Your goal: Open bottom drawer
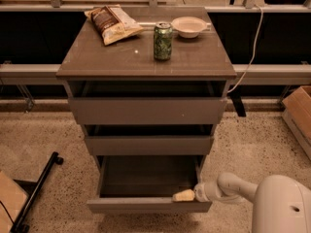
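The bottom drawer (146, 205) of a grey-brown three-drawer cabinet stands pulled out toward me, its grey inside showing. Its plain flat front runs along the lower edge of the camera view. My gripper (184, 195), with cream-coloured fingertips, sits at the top right edge of that drawer front, just inside the rim. My white arm (233, 187) reaches in from the lower right. The middle drawer (148, 144) and top drawer (147, 110) stand out only a little.
On the cabinet top (107, 57) lie a chip bag (112, 23), a green can (163, 41) and a white bowl (189, 26). A cardboard box (299, 115) stands at the right, a black bar (36, 191) on the floor at the left, a cable (250, 47) hangs behind.
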You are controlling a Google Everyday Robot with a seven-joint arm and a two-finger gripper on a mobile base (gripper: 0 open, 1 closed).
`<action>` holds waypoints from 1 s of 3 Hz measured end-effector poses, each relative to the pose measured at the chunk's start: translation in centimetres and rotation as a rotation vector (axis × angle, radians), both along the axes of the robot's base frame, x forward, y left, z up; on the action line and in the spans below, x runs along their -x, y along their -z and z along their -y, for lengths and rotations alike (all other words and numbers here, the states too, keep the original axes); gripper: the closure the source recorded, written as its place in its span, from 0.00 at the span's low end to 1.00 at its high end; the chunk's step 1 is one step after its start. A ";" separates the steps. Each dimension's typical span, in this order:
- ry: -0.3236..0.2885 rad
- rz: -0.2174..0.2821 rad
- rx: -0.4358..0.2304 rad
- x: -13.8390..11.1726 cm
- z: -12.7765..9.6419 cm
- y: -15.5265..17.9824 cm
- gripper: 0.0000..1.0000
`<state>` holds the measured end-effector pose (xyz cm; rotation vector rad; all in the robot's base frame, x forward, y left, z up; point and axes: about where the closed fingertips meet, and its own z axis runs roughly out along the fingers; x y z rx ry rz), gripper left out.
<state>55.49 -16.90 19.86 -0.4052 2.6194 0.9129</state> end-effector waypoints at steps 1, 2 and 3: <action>-0.002 -0.002 -0.002 0.1 -0.2 0.1 0.00; -0.026 -0.019 0.003 0.3 -0.7 0.4 0.00; -0.016 -0.075 0.027 1.6 -0.4 1.1 0.00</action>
